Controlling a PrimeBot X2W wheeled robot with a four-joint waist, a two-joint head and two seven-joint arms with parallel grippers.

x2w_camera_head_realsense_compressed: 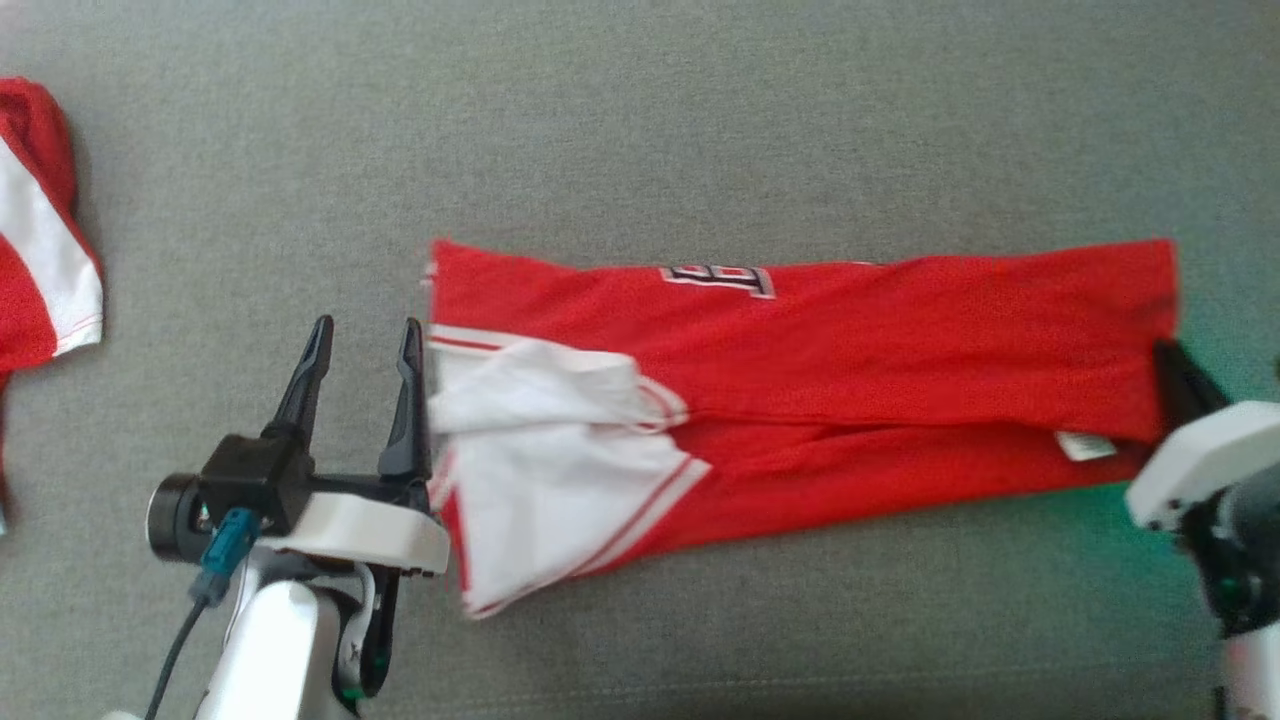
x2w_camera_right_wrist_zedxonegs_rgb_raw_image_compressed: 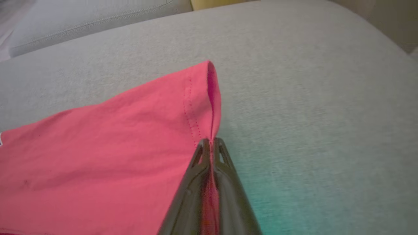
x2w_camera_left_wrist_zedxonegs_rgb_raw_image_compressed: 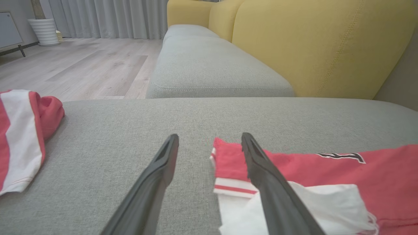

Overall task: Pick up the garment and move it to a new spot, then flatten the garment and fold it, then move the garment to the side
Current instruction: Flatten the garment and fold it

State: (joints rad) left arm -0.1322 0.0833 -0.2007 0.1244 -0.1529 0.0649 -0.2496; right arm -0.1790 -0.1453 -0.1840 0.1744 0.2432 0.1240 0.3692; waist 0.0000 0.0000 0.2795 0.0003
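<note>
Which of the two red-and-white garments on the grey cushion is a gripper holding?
The long folded garment in the middle: the right gripper is shut on its hem. The other garment lies bunched at the far left, untouched.

Grey fabric cushion [x2w_camera_head_realsense_compressed: 700,120] lies clear ahead and left of the left claw [x2w_camera_head_realsense_compressed: 366,325]; folded red-and-white jersey [x2w_camera_head_realsense_compressed: 850,350] obstructs just to its right.
</note>
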